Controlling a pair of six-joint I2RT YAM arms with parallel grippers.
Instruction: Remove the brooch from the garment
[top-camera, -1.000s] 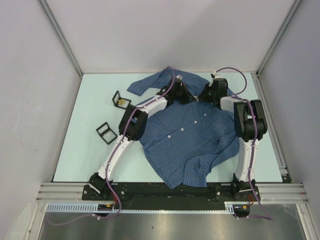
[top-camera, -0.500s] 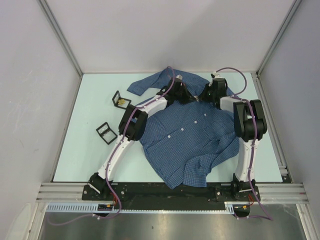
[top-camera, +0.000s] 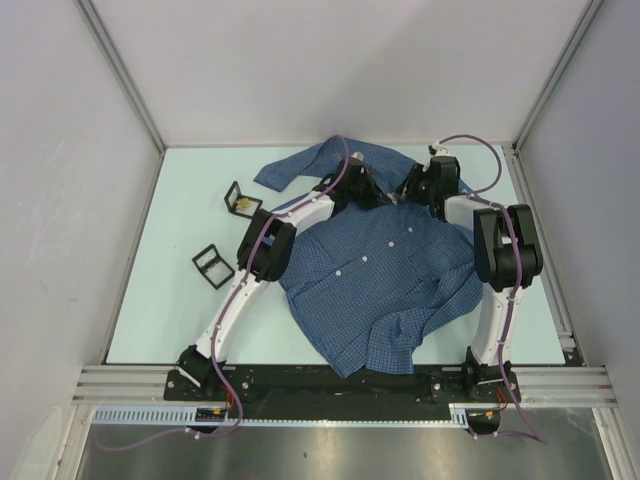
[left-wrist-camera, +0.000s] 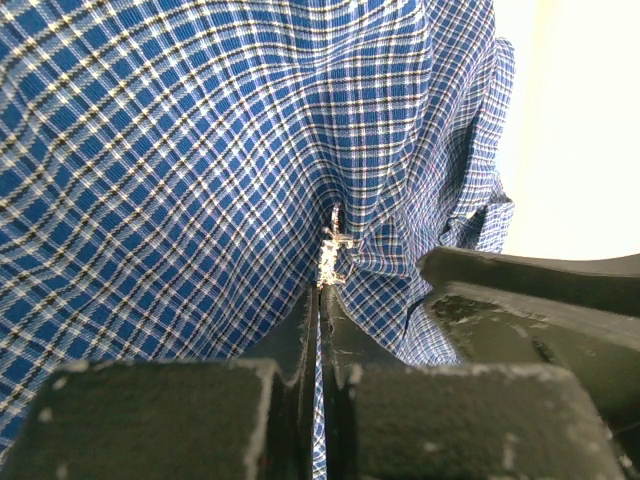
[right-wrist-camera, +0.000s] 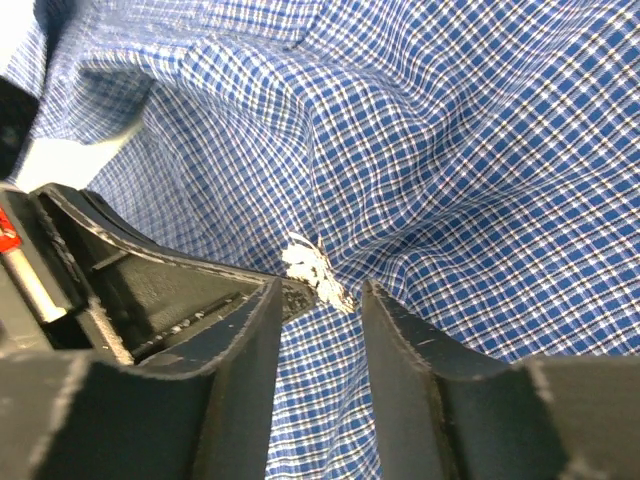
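- Jaws of the left gripper were pressed fully together, and no fold of the shirt showed between them.
- Just past its tips sat the brooch, small and silvery-white, pinned in the cloth. The checked cloth was pulled into creases that all ran toward this spot. Whether the tips nipped the brooch itself, I could not tell.
- The right gripper was partly open and held nothing. The brooch lay just ahead of the gap between its fingers, closer to one finger than to the other.
- The two grippers met tip to tip from opposite sides, at the collar end of the shirt, on the far part of the table.
- The shirt lay spread on the table, blue with fine checks and small white buttons. One sleeve reached to the far left, and the lower part was bunched toward the arm bases.
- On the table left of the shirt stood a far black box, near the sleeve, and a near black box. Both were apart from the cloth.
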